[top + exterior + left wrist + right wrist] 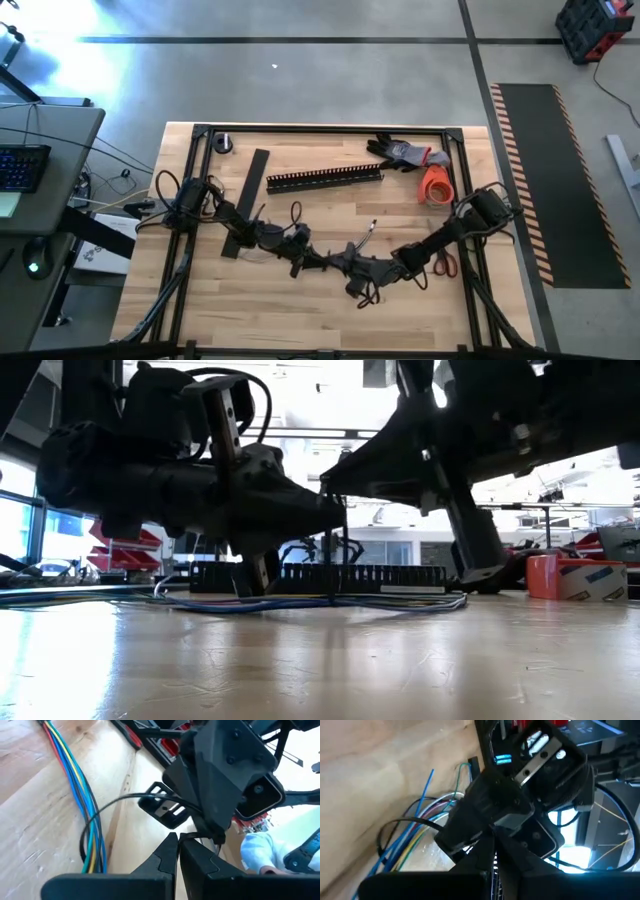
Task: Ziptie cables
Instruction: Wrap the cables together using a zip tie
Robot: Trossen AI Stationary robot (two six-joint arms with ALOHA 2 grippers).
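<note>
The cables (pixel 75 775) are thin coloured wires lying flat on the wooden table, also seen in the right wrist view (pixel 415 840) and the low view (pixel 300 603). The ziptie (pixel 115 800), a thin dark strip, curves in a loop around them (pixel 400 823) and runs up to where the two grippers meet at mid-table. My left gripper (pixel 305 258) and my right gripper (pixel 335 262) stand tip to tip above the cables. In the wrist views, the left gripper (pixel 177 840) and the right gripper (pixel 494 845) are both shut. My left gripper pinches the ziptie at its fingertips, where the strip's upper run (pixel 196 815) comes in from the loop. The loop hangs below and goes round the cables on the table. The right gripper's body partly hides the exact spot. My right gripper is shut on the ziptie close to the left gripper's fingertips. The left gripper's body (pixel 490 810) stands in front of the contact, so I cannot tell which part of the strip it holds. The loop (pixel 385 832) lies slack around the cables.
Toward the far edge lies the black slotted channel (pixel 325 180), with a flat black strip (pixel 248 205) to its left. Gloves (pixel 405 153) and an orange tape roll (pixel 436 185) sit at the far right. Red-handled scissors (pixel 447 263) lie under the right arm.
</note>
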